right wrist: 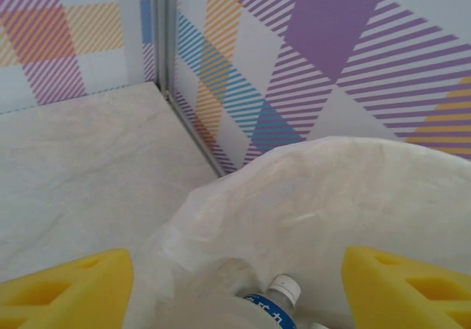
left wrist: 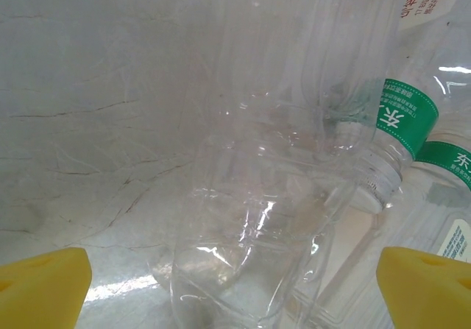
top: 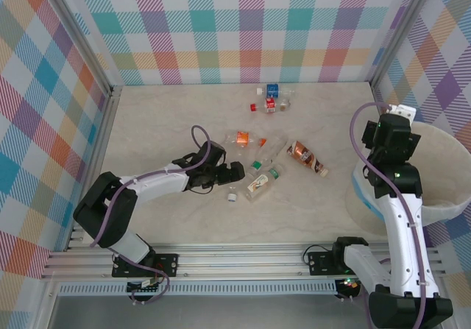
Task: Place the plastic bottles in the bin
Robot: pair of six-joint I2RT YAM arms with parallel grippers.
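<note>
Straddling a clear bottle [left wrist: 257, 218] on the table [top: 162, 123], left gripper [left wrist: 235, 288] is wide open, bottle's long axis running straight ahead between its jaws, so it's the nearer arm; right gripper [right wrist: 235, 285], jaws also apart, hangs over the bin [top: 441, 168] far right.

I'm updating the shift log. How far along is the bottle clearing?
Done: a blue-labelled bottle lies inside the bin. In hand: the right pincer stands open above the bin, holding nothing; the left pincer is open astride a clear bottle on the table, not yet gripped. Left: the middle cluster and the far group.
</note>
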